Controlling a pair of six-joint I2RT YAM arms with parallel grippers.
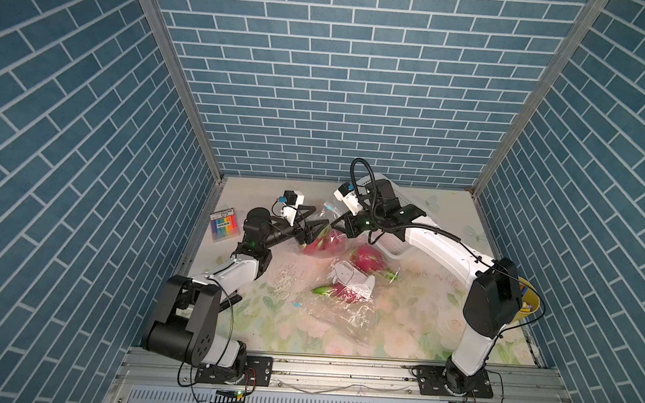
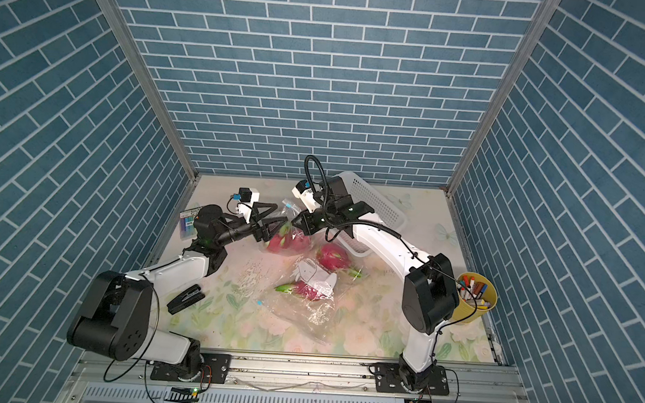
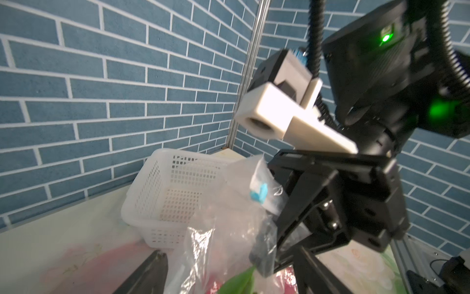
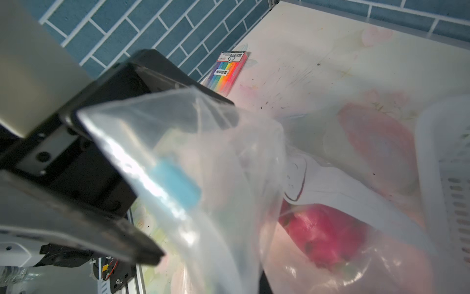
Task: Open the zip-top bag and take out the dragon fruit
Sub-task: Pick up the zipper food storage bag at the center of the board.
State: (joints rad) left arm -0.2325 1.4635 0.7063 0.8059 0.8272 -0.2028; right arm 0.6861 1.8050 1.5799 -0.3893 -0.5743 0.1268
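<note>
At rear of bench (image 1: 401, 322), right hand (image 1: 334, 224) pinches clear plastic zip-top bag (image 1: 328, 209) holding pink dragon fruit (image 1: 324, 244). Left hand (image 1: 320, 215) spread.

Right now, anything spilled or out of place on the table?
Yes: small pale specks lie scattered on the floral table cover, beside the crumpled clear plastic bag lying flat. Spilled crumbs or scuffed print, cannot tell.
</note>
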